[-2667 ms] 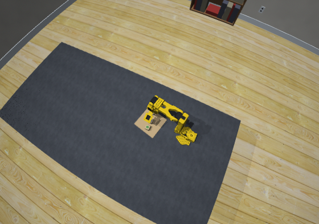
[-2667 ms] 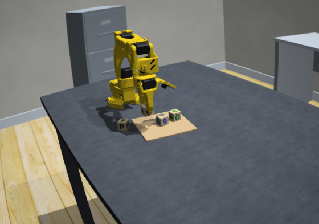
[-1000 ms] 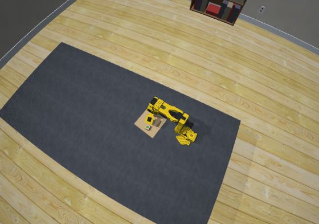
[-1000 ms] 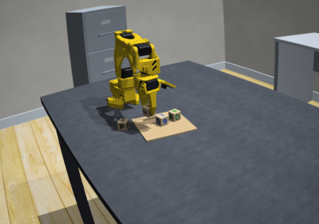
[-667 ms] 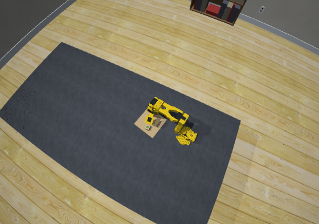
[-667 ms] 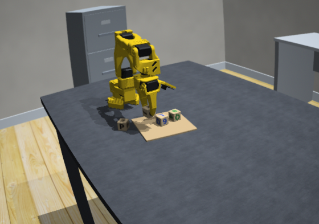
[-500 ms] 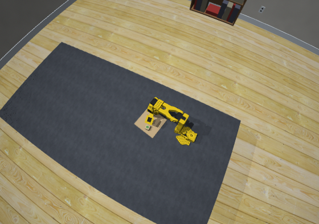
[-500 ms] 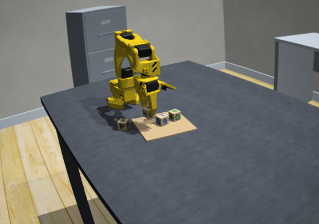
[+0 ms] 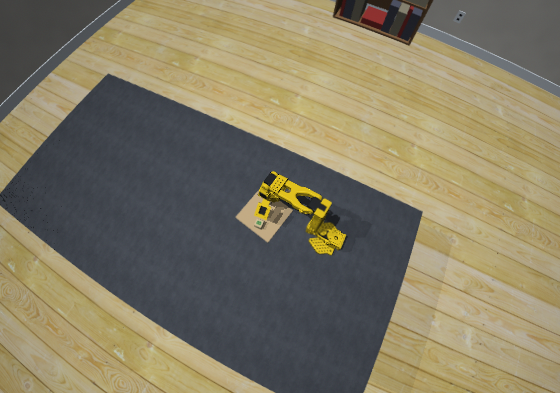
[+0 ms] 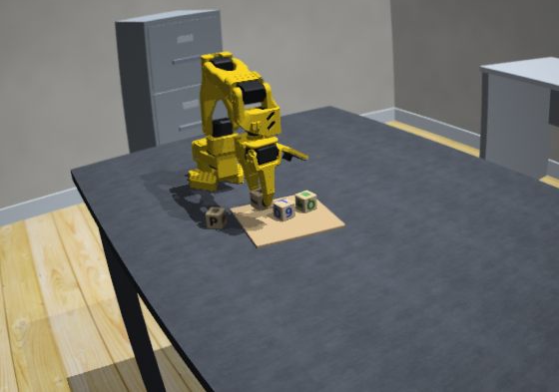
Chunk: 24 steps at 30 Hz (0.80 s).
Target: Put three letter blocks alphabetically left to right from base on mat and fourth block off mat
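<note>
A: How is the arm (image 10: 235,108) posed?

B: It rises from its base, folds over at the elbow and drops the wrist straight down. The gripper (image 10: 264,198) points at the far-left corner of the mat (image 10: 299,227), clamped on a wooden block (image 10: 257,197) that sits at the mat's edge; its letter is hidden by the fingers.

A: And the other blocks?

B: Two pale wooden cubes stand side by side on the mat just right of the gripper: one with blue marks (image 10: 283,208), one with green (image 10: 305,200). A fourth, showing a dark P on its side (image 10: 216,217), lies off the mat on the desk (image 10: 399,272).

A: Surfaces?

B: The mat is a thin tan rectangle, flat; the desk is matte dark grey; the arm is glossy yellow plastic with black motors.
</note>
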Motion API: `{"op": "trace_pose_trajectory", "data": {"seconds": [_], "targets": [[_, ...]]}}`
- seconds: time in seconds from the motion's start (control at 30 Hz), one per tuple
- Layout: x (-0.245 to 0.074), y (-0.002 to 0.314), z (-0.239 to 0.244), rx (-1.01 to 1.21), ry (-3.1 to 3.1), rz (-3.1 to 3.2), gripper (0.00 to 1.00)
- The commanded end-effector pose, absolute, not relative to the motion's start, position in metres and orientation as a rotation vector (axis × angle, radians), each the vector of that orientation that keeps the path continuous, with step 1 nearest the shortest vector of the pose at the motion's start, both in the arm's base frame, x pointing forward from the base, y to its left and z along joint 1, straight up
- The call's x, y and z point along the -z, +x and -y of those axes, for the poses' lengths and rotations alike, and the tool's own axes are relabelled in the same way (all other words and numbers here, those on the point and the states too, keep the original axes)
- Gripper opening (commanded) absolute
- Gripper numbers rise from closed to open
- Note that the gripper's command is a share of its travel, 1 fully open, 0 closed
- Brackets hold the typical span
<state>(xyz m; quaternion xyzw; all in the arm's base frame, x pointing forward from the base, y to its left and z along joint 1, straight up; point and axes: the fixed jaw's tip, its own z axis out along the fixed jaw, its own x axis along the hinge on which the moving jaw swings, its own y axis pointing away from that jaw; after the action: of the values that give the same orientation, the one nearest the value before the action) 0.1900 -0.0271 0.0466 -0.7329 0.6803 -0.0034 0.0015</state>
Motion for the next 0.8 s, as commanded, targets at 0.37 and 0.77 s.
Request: {"op": "trace_pose_trajectory", "data": {"seconds": [0.37, 0.77], "targets": [[-0.0541, 0.1992, 0.0270, 0.117, -2.269, -2.091, 0.00], [-0.0482, 0.1996, 0.0270, 0.117, -2.268, -2.092, 0.00]]}}
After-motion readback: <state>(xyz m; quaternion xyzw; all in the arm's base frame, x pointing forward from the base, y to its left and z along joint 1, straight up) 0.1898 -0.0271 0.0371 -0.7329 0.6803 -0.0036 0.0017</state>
